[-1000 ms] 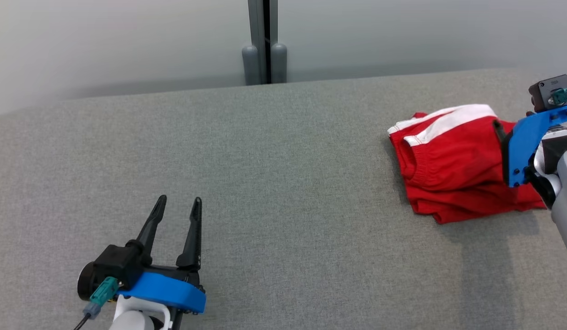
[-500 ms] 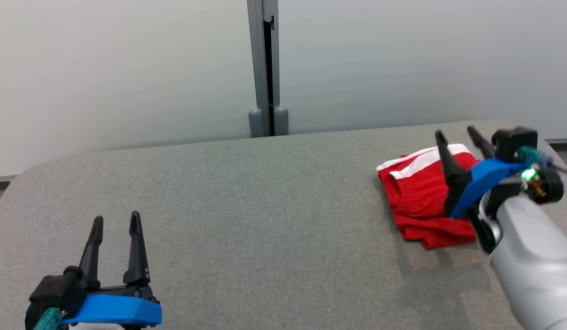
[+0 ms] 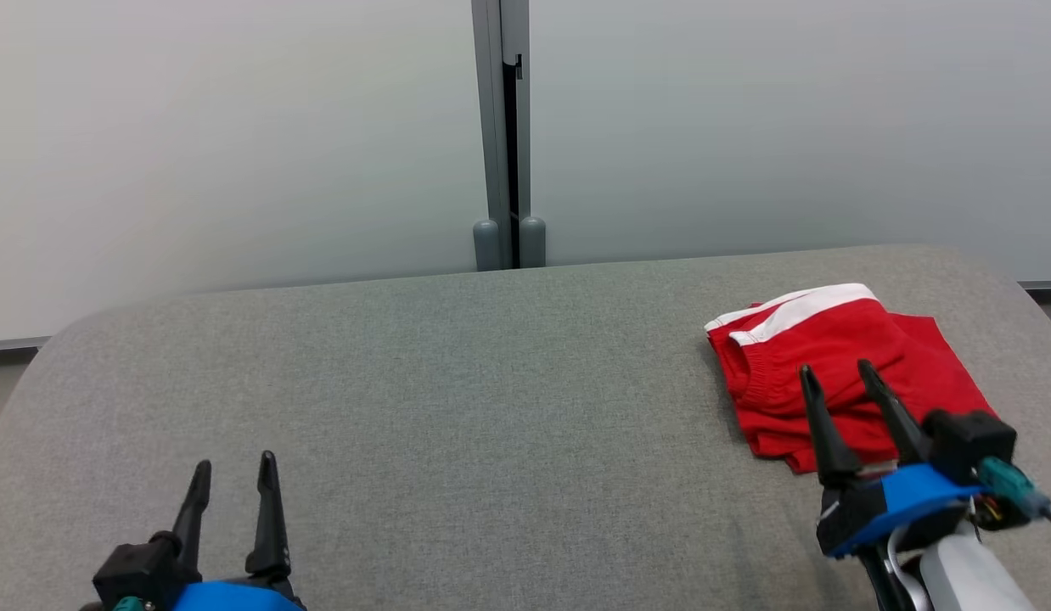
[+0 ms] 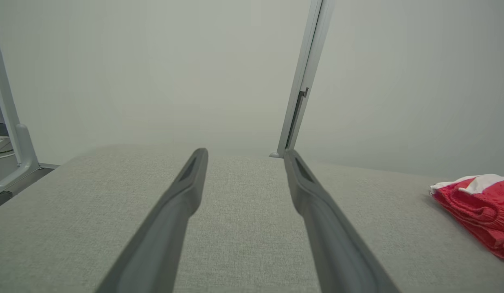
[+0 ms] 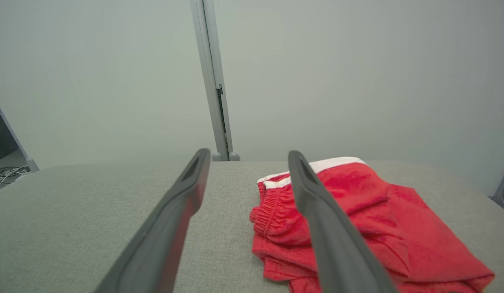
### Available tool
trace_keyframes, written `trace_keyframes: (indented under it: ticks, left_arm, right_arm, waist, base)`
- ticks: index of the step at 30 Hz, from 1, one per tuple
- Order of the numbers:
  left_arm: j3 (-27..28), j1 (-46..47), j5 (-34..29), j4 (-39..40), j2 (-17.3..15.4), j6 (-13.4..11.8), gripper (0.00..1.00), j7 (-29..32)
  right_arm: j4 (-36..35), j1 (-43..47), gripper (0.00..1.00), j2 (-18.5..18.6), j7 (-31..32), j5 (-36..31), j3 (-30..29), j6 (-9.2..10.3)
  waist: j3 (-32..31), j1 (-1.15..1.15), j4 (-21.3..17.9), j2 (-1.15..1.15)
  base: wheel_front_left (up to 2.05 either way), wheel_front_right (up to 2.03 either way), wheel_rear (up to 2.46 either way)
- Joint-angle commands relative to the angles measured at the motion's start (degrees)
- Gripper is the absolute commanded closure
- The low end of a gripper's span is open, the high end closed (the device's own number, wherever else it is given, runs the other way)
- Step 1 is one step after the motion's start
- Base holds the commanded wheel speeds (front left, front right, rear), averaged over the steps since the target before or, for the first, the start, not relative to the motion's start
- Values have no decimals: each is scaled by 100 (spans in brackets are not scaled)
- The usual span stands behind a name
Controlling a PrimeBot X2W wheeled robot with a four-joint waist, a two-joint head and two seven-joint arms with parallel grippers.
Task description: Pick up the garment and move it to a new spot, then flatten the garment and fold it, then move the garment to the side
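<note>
You find the garment [image 3: 831, 331], red shorts with a white band, lying as a folded packet at the right side of the grey worktop [image 3: 491, 407], nearer to its far edge. From this I judge that the moving, the flattening and the folding are done, and that the packet is already set at the side. Very little seems to be left, perhaps only to take the arms away. The fold is not fully neat: at the near edge the layers do not lie exactly one over the other.

Your right gripper [image 3: 835, 370] is at the near side of the garment with its jaws wide and nothing between them. It looks lifted above the cloth, but I cannot tell this for sure. Your left gripper [image 3: 235, 461] is over the bare worktop, well apart from the garment, also wide and holding nothing.

There is no container to check here: the garment rests directly on the worktop.
</note>
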State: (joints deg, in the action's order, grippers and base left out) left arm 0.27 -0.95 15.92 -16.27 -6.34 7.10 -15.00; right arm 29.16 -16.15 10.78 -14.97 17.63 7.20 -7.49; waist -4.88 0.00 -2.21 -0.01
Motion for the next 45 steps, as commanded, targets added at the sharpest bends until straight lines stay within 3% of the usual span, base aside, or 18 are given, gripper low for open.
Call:
trace_keyframes:
  ticks: [1,9,28,29,34,45]
  left_arm:
    - [-15,47,-23,-115,16,20,0,-23]
    - [34,135,-62,-417,37,37,0,-23]
    - [-34,144,-24,-439,52,43,0,-23]
    - [-35,141,-12,-440,52,43,100,-23]
    - [-55,-59,17,-659,138,31,100,50]
    - [56,69,1050,-547,166,32,100,351]
  right_arm:
    - [-262,306,0,-95,-25,-84,-124,-2]
    - [-1132,1111,0,-478,-26,-435,-432,-2]
    - [-1029,1152,0,-636,-27,-527,-531,-2]
    - [-1016,1144,100,-636,-27,-514,-533,-2]
    - [-805,1208,100,-661,50,-491,-532,0]
    - [-896,1161,100,-678,352,589,-665,0]
  waist:
    - [-2,0,13,1]
    - [20,0,23,1]
    - [-12,0,9,1]
    - [-14,0,6,1]
    - [-17,0,17,1]
    - [25,0,34,1]
  base:
    - [0,0,0]
    - [0,0,0]
    - [0,0,0]
    - [0,0,0]
    - [0,0,0]
    - [0,0,0]
